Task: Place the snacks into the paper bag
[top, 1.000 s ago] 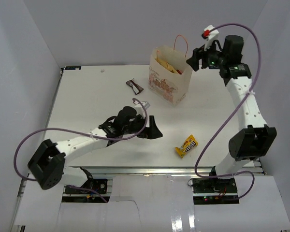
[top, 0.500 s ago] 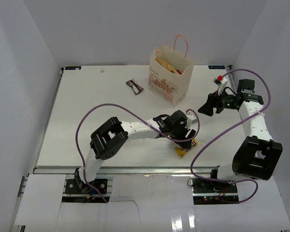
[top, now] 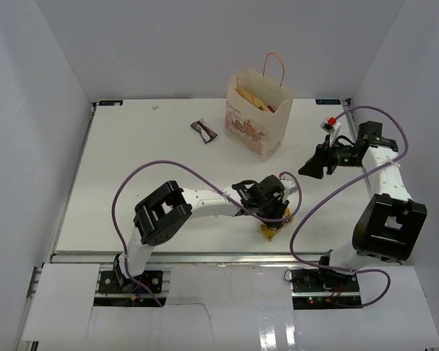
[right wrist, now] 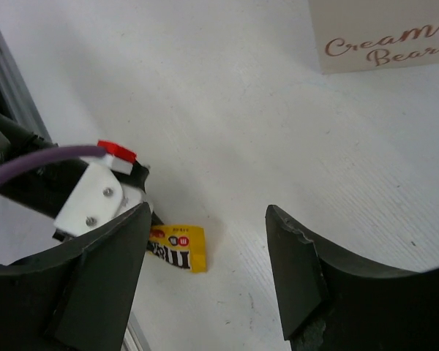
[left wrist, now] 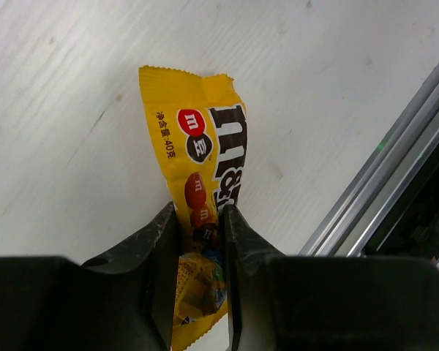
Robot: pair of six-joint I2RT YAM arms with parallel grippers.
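1 white, flat, rectangular table (top: 132,190) carries the work area; its surface is matte with faint streaks. A ribbed metal rail (left wrist: 395,175) runs along its near edge.

2 arms (top: 205,201) with white shells and black joints are mounted at the near edge, each trailing 1 purple cable (top: 154,172).

1 paper bag (top: 257,124) stands upright at the rear centre of the table. It is a tall, cream, box-shaped bag with 2 thin red cord handles (top: 274,69) and reddish print on its side; the right wrist view reads "Cream Bear" on it (right wrist: 380,36). Its top is open, and tan-yellow packets (top: 252,99) show inside; their count cannot be told.

1 yellow M&M's pouch (top: 276,228) lies near the front edge of the table, well apart from the paper bag. It is glossy, flat film with a serrated end seam (left wrist: 197,146). The left end effector (left wrist: 197,212) has its 2 black fingers closed against both sides of this pouch, pinching it around its middle; 1 end rests on the table.

The right end effector (right wrist: 207,212) hangs above the table to the right of the bag, jaws spread wide with nothing between them. The pouch (right wrist: 177,246) shows below it.

1 dark brown wrapper (top: 203,131), small and crumpled, lies on the table left of the bag, apart from it.
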